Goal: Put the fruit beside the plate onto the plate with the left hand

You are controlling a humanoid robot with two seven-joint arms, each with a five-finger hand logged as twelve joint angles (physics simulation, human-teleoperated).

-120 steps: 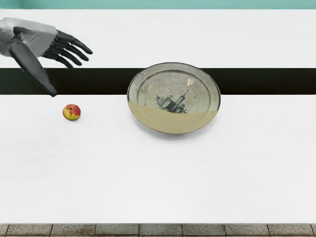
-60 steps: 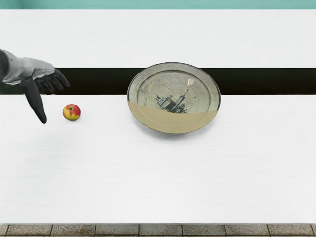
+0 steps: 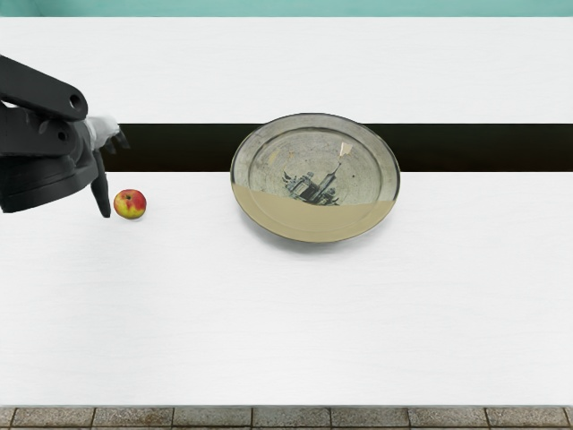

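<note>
A small red-and-yellow apple (image 3: 131, 203) lies on the white table (image 3: 295, 313), well to the left of the plate. The round plate (image 3: 304, 221) sits at the table's centre, with a dark drawing on its inside and nothing on it. My left hand (image 3: 112, 176) comes in from the left edge, its bulky dark forearm tilted over the table. Its thumb (image 3: 101, 193) points down just left of the apple, almost touching it. The other fingers (image 3: 116, 139) are mostly hidden behind the wrist and close on nothing. The right arm is out of view.
A black strip (image 3: 474, 148) runs across the table behind the apple and under the plate's far half. A teal band lines the top edge, and tiled floor (image 3: 286, 417) shows below the table's front edge.
My left hand has dropped from above the black strip and swung toward the apple, so the thumb now stands right beside it. Apple and plate have not moved.
</note>
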